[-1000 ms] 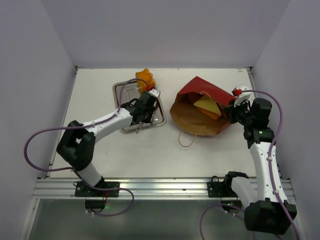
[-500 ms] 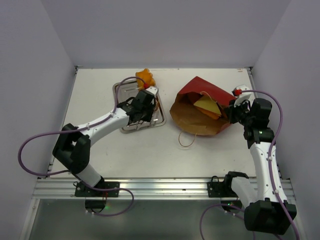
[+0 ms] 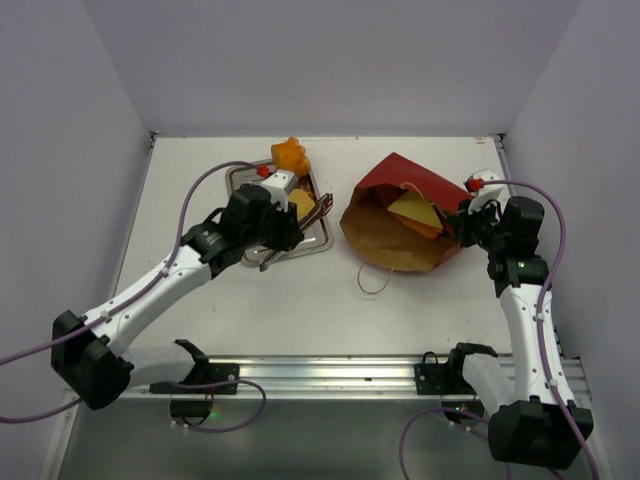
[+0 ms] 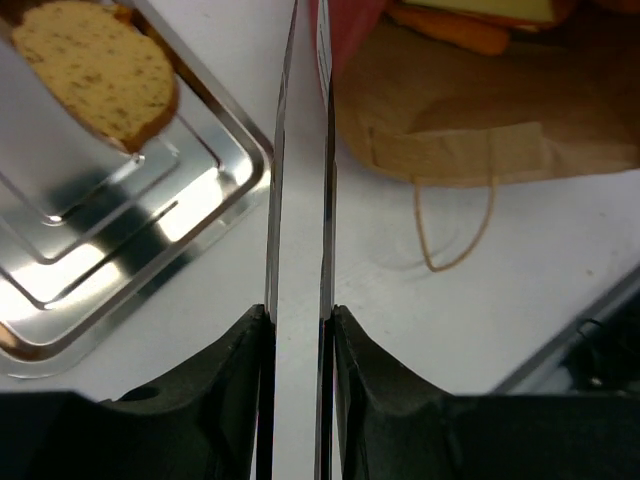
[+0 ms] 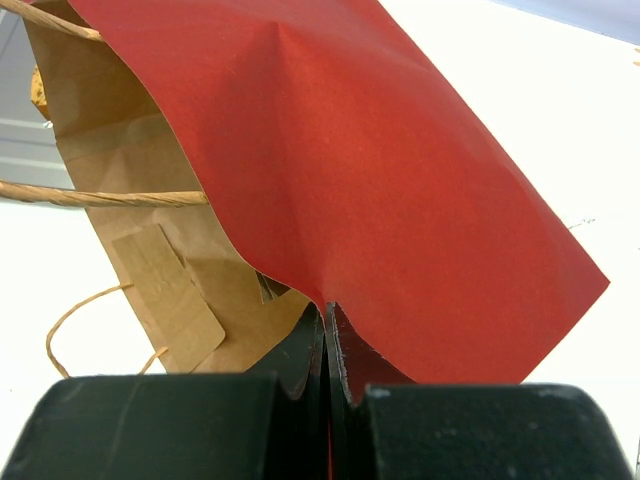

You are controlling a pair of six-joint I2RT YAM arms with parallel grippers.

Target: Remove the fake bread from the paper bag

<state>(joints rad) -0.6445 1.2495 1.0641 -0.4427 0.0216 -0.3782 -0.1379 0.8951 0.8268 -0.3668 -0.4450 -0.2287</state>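
Note:
The paper bag [image 3: 398,225] lies on its side, red outside, brown inside, mouth toward the left. A pale yellow wedge [image 3: 413,208] of fake bread with orange pieces under it shows inside the bag. A round slice [image 3: 300,203] lies on the silver tray [image 3: 243,180]; an orange bun [image 3: 290,155] sits just beyond the tray. My left gripper [image 3: 296,235] is at the tray's right edge, its fingers narrowly apart with a pair of thin metal tongs between them. My right gripper [image 3: 462,225] is shut on the bag's red edge [image 5: 380,150]. The left wrist view shows the slice [image 4: 95,70] and the bag mouth [image 4: 450,100].
A loop handle [image 3: 372,280] of the bag lies on the table in front of its mouth. White walls close in the table on the left, the back and the right. The metal rail runs along the near edge.
The left arm has swung back to the left, and its gripper has turned toward the bag. The round slice now lies uncovered on the tray. The right arm and bag have not moved.

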